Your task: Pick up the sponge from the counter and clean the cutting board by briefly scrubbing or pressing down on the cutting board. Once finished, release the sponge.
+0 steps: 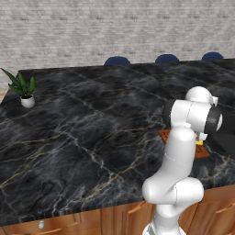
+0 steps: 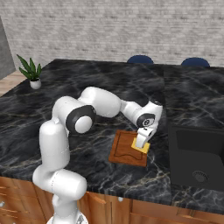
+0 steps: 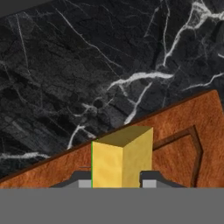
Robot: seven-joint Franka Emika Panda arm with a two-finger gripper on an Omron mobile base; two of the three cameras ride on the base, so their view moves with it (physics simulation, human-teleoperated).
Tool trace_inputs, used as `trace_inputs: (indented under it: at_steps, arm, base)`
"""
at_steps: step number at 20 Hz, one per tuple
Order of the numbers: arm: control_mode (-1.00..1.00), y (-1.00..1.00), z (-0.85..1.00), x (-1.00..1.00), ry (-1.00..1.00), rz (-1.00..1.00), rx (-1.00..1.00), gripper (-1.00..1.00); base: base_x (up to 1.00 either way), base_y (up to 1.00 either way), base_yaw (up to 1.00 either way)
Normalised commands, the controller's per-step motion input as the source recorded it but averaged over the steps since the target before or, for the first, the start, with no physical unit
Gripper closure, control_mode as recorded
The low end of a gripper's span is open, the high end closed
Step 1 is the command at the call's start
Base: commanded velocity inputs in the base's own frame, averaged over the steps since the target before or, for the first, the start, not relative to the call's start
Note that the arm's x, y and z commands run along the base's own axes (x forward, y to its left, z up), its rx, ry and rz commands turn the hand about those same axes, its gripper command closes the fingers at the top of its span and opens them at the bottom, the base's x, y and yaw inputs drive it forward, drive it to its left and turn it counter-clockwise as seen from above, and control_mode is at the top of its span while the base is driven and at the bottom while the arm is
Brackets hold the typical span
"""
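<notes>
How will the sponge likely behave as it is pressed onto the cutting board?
The sponge is probably light and soft, so may squash. Its blocky, flat-sided shape shouldn't roll. Pinched between the gripper fingers over the cutting board, it could twist.

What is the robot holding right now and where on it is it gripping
The gripper holds the sponge, its fingers pinching two opposite sides at the near end, yellow layer showing, over the cutting board.

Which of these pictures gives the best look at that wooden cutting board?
The right base view: the cutting board lies almost whole on the counter, with the hand holding the sponge over it. The left base view hides most of it behind the arm. The hand view shows one corner with its groove, up close.
</notes>
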Motion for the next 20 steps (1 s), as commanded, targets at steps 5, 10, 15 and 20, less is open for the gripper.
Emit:
trace_inputs:
  at_steps: [5,10,15,20]
  arm:
    - [-1.00,0.08,0.01,0.53,0.00,0.00,0.00,1.00]
    - [-1.00,0.13,0.00,0.58,0.00,0.00,0.00,1.00]
    - [-1.00,0.15,0.00,0.48,0.00,0.00,0.00,1.00]
    - [-1.00,0.14,0.02,0.11,-0.05,0.00,0.00,1.00]
  base:
    - [0.00,0.00,0.00]
    - [0.00,0.00,0.00]
    - [0.00,0.00,0.00]
    - [0.00,0.00,0.00]
